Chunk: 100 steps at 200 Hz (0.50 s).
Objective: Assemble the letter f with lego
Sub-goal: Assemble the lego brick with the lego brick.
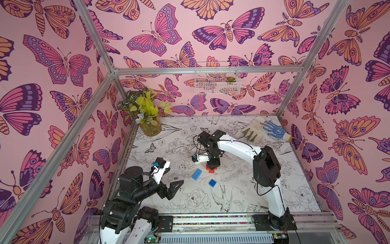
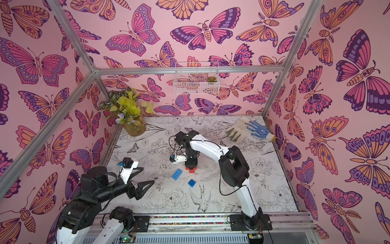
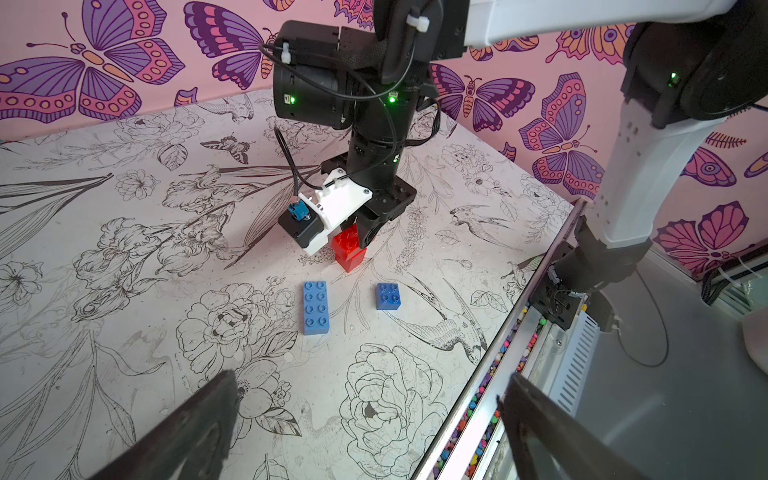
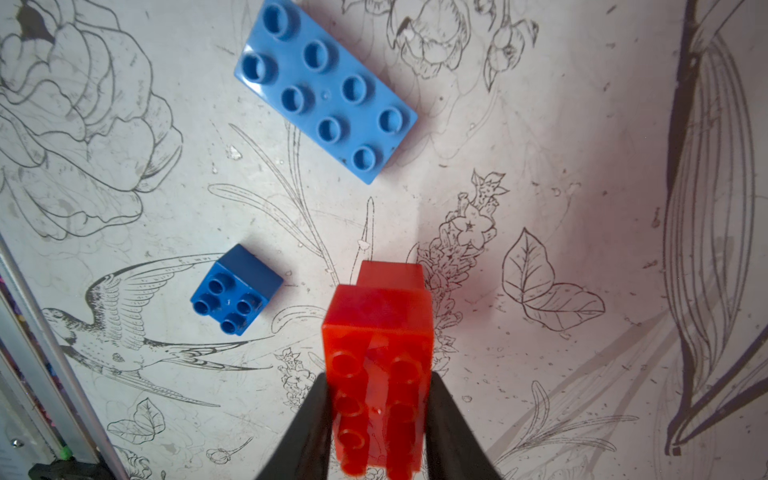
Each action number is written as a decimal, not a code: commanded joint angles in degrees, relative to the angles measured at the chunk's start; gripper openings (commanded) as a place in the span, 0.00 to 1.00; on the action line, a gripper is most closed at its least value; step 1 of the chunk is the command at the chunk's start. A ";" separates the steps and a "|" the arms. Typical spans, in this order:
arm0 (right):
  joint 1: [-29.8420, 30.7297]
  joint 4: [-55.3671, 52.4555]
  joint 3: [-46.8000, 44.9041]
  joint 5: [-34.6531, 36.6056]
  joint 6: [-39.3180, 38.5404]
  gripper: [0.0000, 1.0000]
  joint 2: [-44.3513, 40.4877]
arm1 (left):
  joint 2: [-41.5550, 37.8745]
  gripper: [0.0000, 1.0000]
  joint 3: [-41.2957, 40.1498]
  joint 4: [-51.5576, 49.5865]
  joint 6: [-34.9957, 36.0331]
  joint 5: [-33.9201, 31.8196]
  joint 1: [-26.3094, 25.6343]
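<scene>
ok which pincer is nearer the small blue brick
Right. The right pincer, shut on a red brick, is just behind the small blue brick; the left pincer hangs open farther off, beyond the long blue brick.

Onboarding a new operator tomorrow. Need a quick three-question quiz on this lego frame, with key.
1. How many bricks lie loose on the table, touching no gripper and no other brick?
2. True or false: the left gripper holds a blue brick.
3. The right gripper is: A) open above the table; B) shut on the upper red brick; C) shut on nothing.

Key
1. Two: the long blue brick and the short blue brick.
2. False: it is open and empty.
3. B; that brick sits on the lower red brick.
</scene>
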 commanded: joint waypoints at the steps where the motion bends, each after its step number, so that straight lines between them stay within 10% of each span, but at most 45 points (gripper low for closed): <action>1: 0.32 -1.49 1.78 0.70 -0.78 0.25 1.22 | 0.00 1.00 -0.81 0.93 0.25 0.87 -0.46; 100: 0.12 -1.68 2.15 1.39 -0.93 0.25 2.23 | -0.26 1.00 -0.83 0.98 0.21 0.80 -0.46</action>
